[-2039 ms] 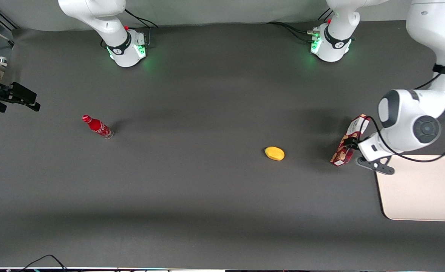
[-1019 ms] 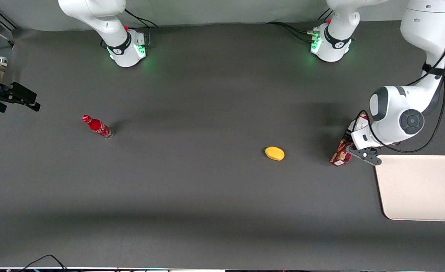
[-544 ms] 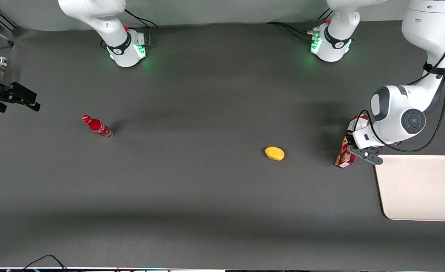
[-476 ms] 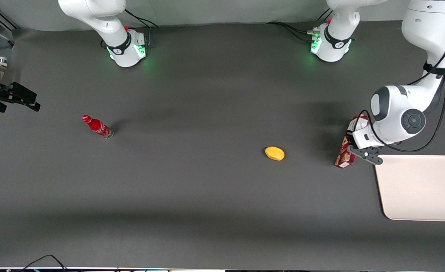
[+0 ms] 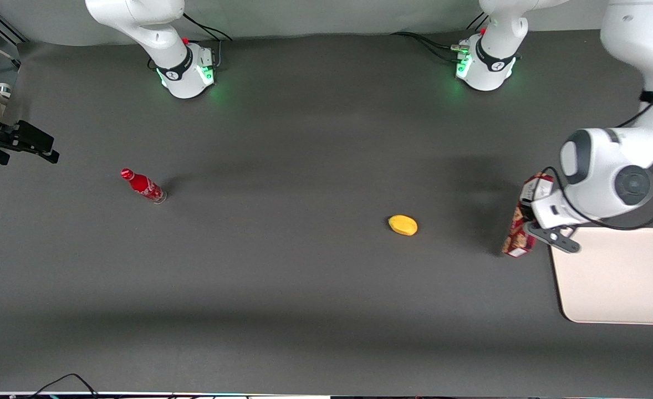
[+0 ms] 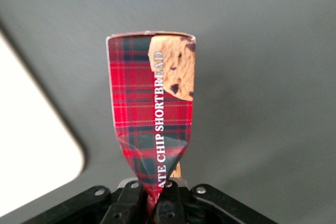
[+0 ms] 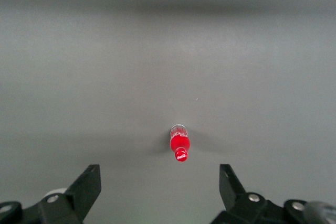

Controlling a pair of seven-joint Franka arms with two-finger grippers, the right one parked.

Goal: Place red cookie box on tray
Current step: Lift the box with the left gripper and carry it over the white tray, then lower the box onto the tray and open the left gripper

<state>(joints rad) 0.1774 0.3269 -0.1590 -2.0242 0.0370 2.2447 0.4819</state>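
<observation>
Dark grey desk (image 5: 282, 277) fills the front view. The jaws of the left gripper (image 6: 155, 199) are clenched on the red cookie box (image 6: 152, 108), whose carton is pinched in between them. Since a moment ago the box (image 5: 521, 230) has been lifted and carried closer to the tray (image 5: 620, 280) at right; it hangs just beside the rim, not yet over it.

gripper (image 6: 152, 203): closed on the red cookie box (image 5: 520, 227), just beside the tray (image 5: 620, 277) corner.
way to tray: bare dark table between, nothing in it.
yellow fruit (image 5: 403, 225): well apart, toward the parked arm's end.
red bottle (image 5: 143, 186): farther still.
</observation>
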